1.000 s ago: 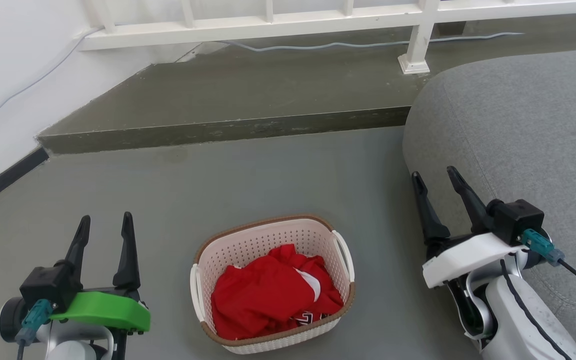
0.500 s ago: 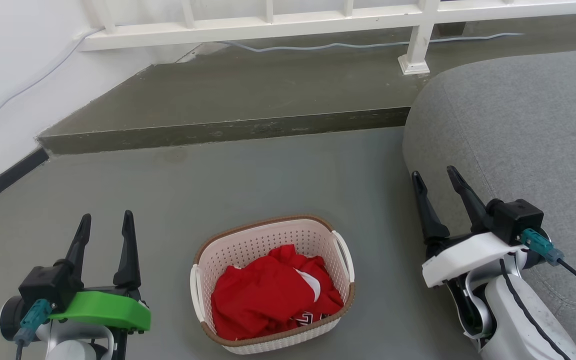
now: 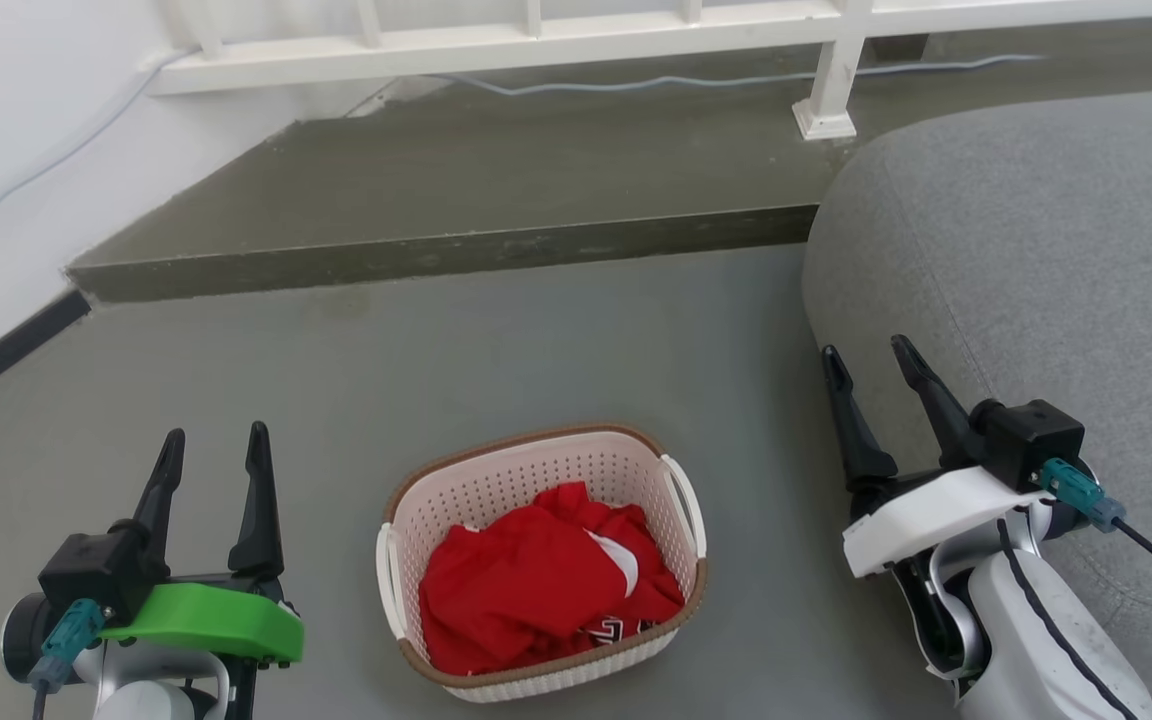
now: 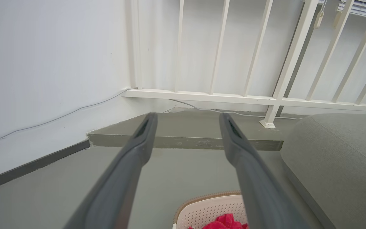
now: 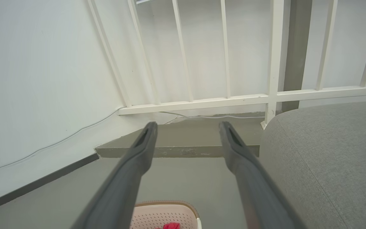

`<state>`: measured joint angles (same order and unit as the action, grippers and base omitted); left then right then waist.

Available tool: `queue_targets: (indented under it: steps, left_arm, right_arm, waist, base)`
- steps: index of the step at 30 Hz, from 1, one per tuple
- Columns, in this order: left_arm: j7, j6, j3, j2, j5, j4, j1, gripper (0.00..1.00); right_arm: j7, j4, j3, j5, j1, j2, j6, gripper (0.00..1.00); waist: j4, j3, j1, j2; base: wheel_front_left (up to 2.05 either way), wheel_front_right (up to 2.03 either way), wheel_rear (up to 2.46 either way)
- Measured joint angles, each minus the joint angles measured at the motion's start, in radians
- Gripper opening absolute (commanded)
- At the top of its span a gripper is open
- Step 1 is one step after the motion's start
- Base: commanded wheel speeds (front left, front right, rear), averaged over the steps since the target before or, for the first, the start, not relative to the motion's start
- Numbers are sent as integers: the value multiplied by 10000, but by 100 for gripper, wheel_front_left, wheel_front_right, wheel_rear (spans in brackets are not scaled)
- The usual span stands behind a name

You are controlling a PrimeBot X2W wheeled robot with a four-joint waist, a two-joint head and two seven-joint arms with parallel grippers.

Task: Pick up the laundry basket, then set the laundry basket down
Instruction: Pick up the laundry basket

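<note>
Standing on the floor between the left pincer and the right pincer, the basket holds red clothes. Both pincers are spread and empty, one at each side, probably ready to take its handles.

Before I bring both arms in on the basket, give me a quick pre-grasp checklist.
1. ok: left tool open and empty.
2. ok: right tool open and empty.
3. ok: laundry basket upright on the floor, between the two tools.
4. ok: side handles uncovered, one on the robot's left, one on its right.
5. ok: red garment sits inside, none hanging over.
6. cannot tell: right tool's clearance from the grey cushion; they overlap in the head view.
</note>
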<state>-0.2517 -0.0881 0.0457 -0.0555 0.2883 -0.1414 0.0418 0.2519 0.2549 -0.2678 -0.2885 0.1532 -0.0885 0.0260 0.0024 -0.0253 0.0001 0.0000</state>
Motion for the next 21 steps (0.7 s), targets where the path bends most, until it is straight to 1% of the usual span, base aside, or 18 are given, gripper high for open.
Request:
queue_targets:
  steps: [10, 14, 21]
  left_arm:
    - [0, -54, -67, 21, 142, -125, 3, 100]
    - [0, -98, -67, 48, 267, -209, 35, 100]
    - [0, -180, -82, 58, 286, -205, 520, 100]
  right_arm:
    - [0, 19, 48, 73, 27, 59, 15, 100]
    - [0, 36, 54, 86, 73, 111, 77, 100]
    - [0, 44, 75, 182, 382, 167, 77, 100]
  waist:
    - [-85, -447, 0, 0]
    - [-142, -703, 0, 0]
    - [-266, -1356, 0, 0]
  base:
    - [0, 0, 0]
    - [0, 0, 0]
    - [0, 0, 0]
